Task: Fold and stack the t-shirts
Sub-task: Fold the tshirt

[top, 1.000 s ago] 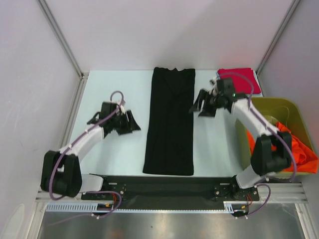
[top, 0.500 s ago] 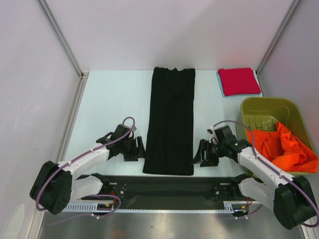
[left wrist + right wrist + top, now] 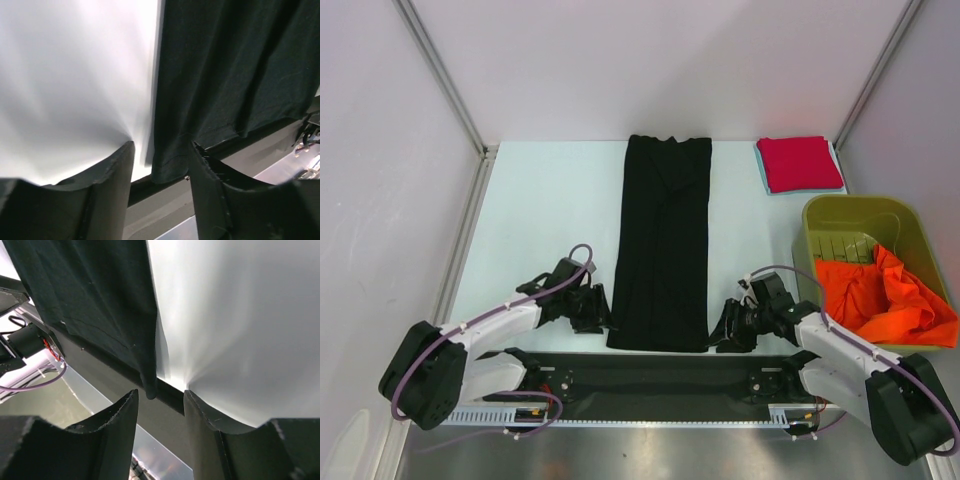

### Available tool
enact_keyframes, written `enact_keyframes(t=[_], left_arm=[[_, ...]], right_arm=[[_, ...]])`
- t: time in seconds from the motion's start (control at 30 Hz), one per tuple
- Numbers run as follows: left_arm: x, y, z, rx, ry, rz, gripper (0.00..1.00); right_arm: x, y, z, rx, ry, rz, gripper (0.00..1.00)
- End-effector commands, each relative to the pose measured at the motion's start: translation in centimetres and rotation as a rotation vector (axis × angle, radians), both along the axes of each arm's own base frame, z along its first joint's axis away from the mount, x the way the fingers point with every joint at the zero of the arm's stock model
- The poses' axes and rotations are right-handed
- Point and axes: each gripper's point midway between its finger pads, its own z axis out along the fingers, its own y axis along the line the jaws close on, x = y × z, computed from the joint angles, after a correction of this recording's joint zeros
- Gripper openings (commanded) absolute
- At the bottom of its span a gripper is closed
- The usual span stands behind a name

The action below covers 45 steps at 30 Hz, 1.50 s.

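Observation:
A black t-shirt [image 3: 662, 240] lies folded into a long strip down the middle of the table. My left gripper [image 3: 598, 310] is open beside its near left corner; that corner [image 3: 172, 165] sits between the jaws in the left wrist view. My right gripper [image 3: 722, 335] is open beside the near right corner, whose tip [image 3: 150, 387] hangs just ahead of the jaws in the right wrist view. A folded red t-shirt [image 3: 798, 163] lies at the far right. An orange t-shirt [image 3: 880, 296] is crumpled in the bin.
An olive-green plastic bin [image 3: 850, 218] stands at the right edge of the table. The black mounting rail [image 3: 660, 372] runs along the table's near edge, just below the black shirt's hem. Metal frame posts rise at both far corners.
Both arms have swung from the middle of the shirt's sides down to its near corners, then settled slightly lower and closer to the hem. The shirts have not moved.

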Motion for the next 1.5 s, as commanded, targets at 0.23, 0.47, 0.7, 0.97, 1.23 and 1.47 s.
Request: enact_keyframes(t=[0.23,0.47,0.7,0.97,1.23,1.47], left_arm=[[-2.5,0.5,-1.1,0.017,0.071,0.015,0.49],[-3.2,-0.1,-1.5,-0.027,0.097,-0.007,0.48],[-3.6,0.2,-1.7,-0.032,0.100,0.019,0.36],[-4.5,0.5,-2.3,-0.022,0.143,0.024,0.01],[-1.0,-2.0,2.6,-0.093,0.021,-0.016,0.00],[10.7,-3.7,7.9,-0.093,-0.103,0.026,0.00]], right_arm=[[0.6,1.2,0.2,0.064,-0.008,-0.013,0.46],[0.8,1.5,-0.1,0.067,0.002,-0.007,0.43],[0.4,1.9,-0.3,0.071,0.018,0.012,0.29],[-0.2,0.8,0.2,0.017,0.013,-0.021,0.00],[3.0,1.3,4.2,0.028,-0.112,-0.039,0.00],[12.4,0.3,7.1,0.000,-0.199,-0.041,0.00]])
